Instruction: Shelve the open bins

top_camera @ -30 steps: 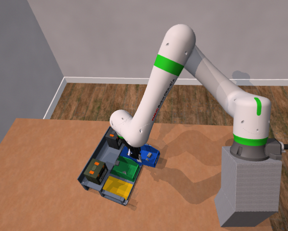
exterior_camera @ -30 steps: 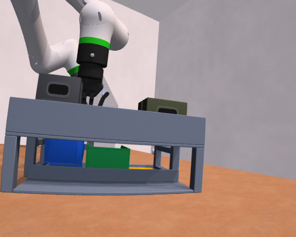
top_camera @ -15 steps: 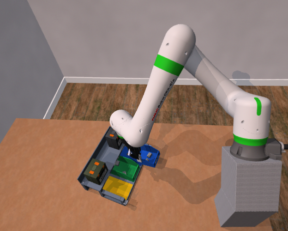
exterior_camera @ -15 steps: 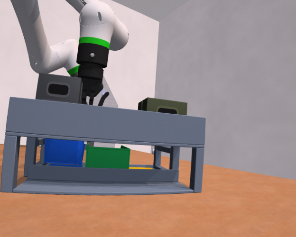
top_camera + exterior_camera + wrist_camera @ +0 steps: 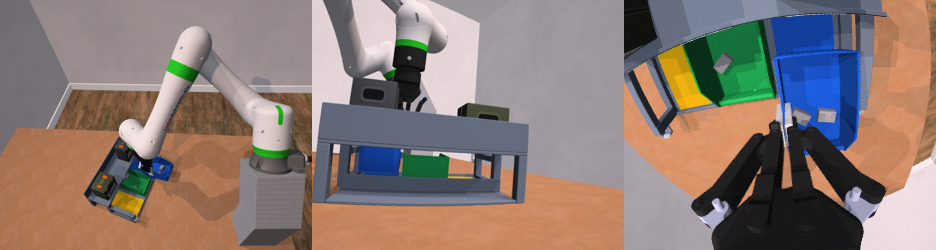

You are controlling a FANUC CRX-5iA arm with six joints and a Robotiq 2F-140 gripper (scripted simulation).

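Note:
My gripper [image 5: 784, 112] is shut on the thin wall of the blue bin [image 5: 818, 96], at the corner on the green bin's side. The blue bin holds two grey parts [image 5: 814, 116]. Its rear end reaches into the shelf toward the blue mark [image 5: 805, 34], and its front sticks out over the table [image 5: 162, 169]. The green bin [image 5: 136, 182] stands in the middle place with a grey part [image 5: 723, 64] inside. From the exterior view the blue bin [image 5: 379, 160] and green bin [image 5: 425, 165] stand side by side under the board.
The grey shelf [image 5: 117, 179] has a yellow mark [image 5: 127, 203] with no bin on it. A dark grey box [image 5: 123, 151] and an olive box [image 5: 103, 185] sit on the top board, the dark one close beside my wrist. The arm's pedestal [image 5: 268, 200] stands at the right.

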